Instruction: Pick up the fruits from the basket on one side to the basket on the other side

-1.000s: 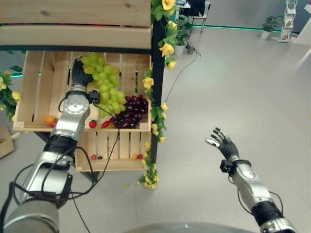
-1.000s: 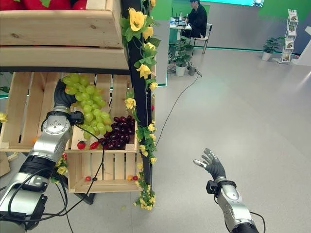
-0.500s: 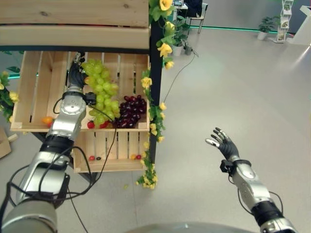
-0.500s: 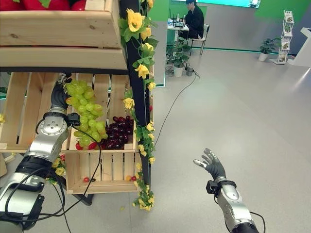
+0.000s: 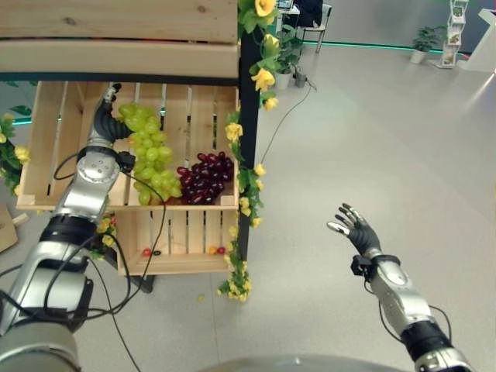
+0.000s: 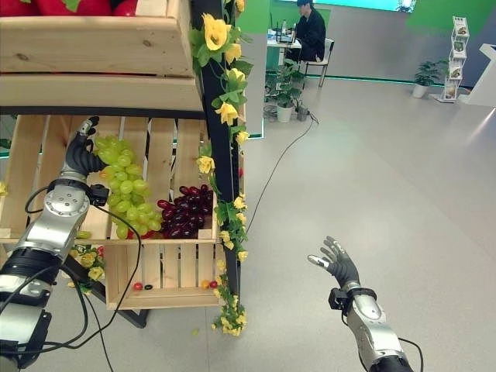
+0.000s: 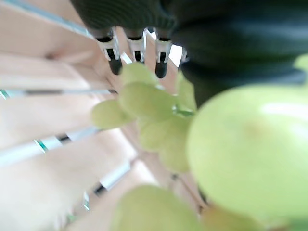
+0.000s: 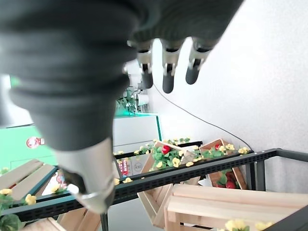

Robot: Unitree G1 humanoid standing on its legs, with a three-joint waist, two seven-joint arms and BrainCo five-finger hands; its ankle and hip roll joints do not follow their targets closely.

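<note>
A big bunch of green grapes [image 5: 147, 159] lies in the wooden crate [image 5: 54, 132] on the middle shelf, with my left hand [image 5: 105, 124] open beside its top end. In the left wrist view the green grapes [image 7: 144, 101] press close against the palm, and the fingers [image 7: 115, 53] reach past them toward the crate's slats. A bunch of dark purple grapes [image 5: 203, 177] lies at the crate's right end, beside the green bunch. My right hand [image 5: 355, 229] hovers open over the floor far to the right, holding nothing.
A lower crate [image 5: 186, 232] holds a few small red and orange fruits [image 5: 147, 251]. A dark post with a garland of yellow flowers [image 5: 248, 116] borders the crates on the right. An upper crate [image 6: 93, 46] holds red fruit. A person [image 6: 310, 31] sits at the back.
My left hand has opened and moved leftward along the crate, away from the purple bunch. The right hand has stayed where it was.
</note>
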